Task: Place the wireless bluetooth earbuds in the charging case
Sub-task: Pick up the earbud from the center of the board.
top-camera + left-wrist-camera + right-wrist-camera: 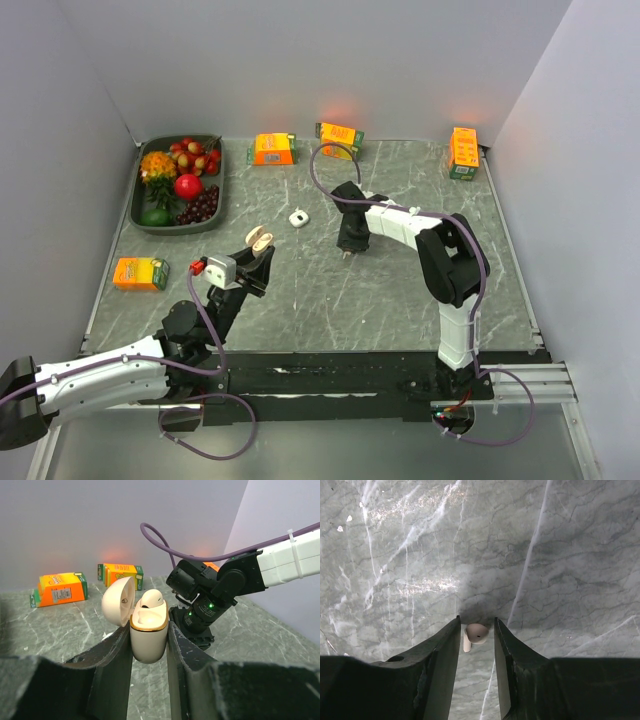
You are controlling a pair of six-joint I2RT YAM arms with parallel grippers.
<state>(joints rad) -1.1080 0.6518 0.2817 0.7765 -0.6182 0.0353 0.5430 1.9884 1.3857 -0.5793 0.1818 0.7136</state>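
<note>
My left gripper [148, 628] is shut on the beige charging case [148, 641] and holds it upright above the table. The case's lid [119, 601] is swung open, and one white earbud [151, 600] sits in the case. From the top view, the case [258, 238] is left of centre, over the left gripper [257, 256]. My right gripper [348, 249] points down at the table's middle. Its fingers [451, 645] straddle a second white earbud [477, 633], which lies on the marble. A narrow gap shows on the earbud's right side. The right gripper [476, 624] is open.
A dark tray [133, 207] of fruit stands at the back left. Orange cartons stand at the back [272, 149], [340, 135], at the back right [463, 152] and at the left edge [139, 272]. A small white rounded-square piece [297, 217] lies near the centre.
</note>
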